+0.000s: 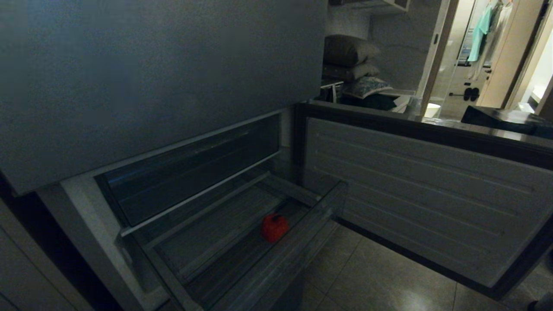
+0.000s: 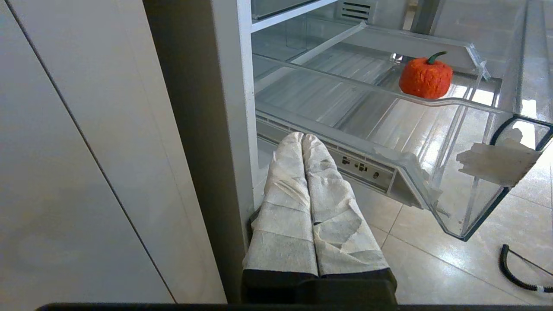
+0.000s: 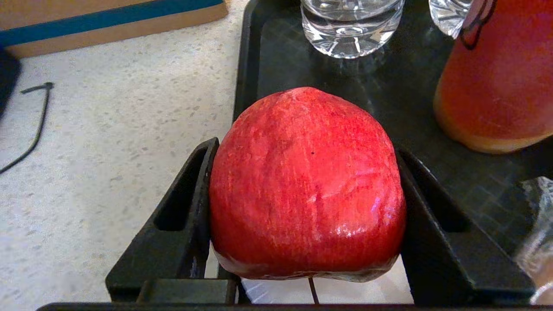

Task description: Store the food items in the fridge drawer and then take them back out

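1 red-orange pumpkin (image 2: 425, 78) in the fridge drawer (image 2: 471, 108) — 1 red apple (image 3: 306, 183) between the right fingers (image 3: 190, 207).

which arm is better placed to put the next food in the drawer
Right, probably. The right gripper already has the red apple between its fingers over the black tray. The left gripper hangs shut and empty beside the drawer, which holds the red-orange pumpkin.

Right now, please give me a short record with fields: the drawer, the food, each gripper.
drawer: fridge drawer pulled out
food in drawer: one red-orange pumpkin-like item with a green stem
right gripper: fingers against both sides of a red apple, at the edge of a black tray
left gripper: shut, empty, low beside the fridge
on tray: clear bottle bases, orange-red cup
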